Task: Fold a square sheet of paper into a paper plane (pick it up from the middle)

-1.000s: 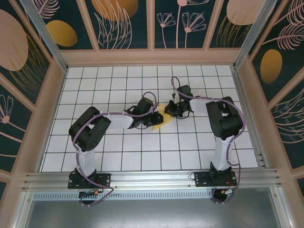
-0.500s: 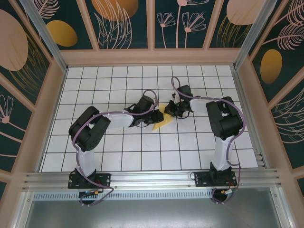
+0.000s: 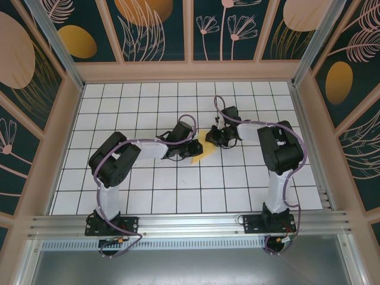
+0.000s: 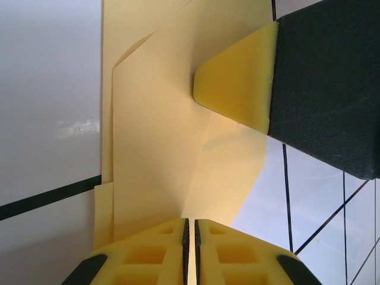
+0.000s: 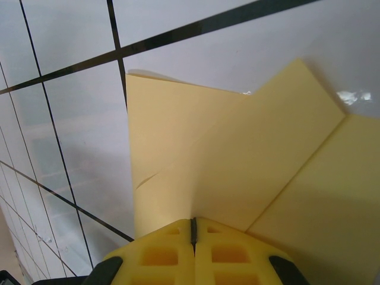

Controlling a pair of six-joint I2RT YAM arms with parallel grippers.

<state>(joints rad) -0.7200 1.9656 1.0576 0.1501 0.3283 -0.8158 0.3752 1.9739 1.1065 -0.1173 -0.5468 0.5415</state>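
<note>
The yellow sheet of paper point(image 3: 199, 153) lies partly folded near the middle of the tiled floor, with creases and overlapping flaps point(image 4: 160, 130). My left gripper point(image 3: 195, 148) reaches it from the left. In the left wrist view its jaws point(image 4: 190, 221) are slightly open and closing over the paper. My right gripper point(image 3: 214, 138) comes from the right, shut on the paper's opposite end point(image 5: 193, 221), where layered flaps point(image 5: 237, 154) spread out. One right gripper finger point(image 4: 237, 83) rests on the paper in the left wrist view.
The white grid-tiled table point(image 3: 148, 196) is ringed by wooden-framed dark walls point(image 3: 160, 29) with orange ovals. Both arm bases sit on the metal rail point(image 3: 190, 225) at the near edge.
The left arm's elbow has shifted slightly to the right and its wrist has edged toward the paper. The right arm and the paper stay where they were.
</note>
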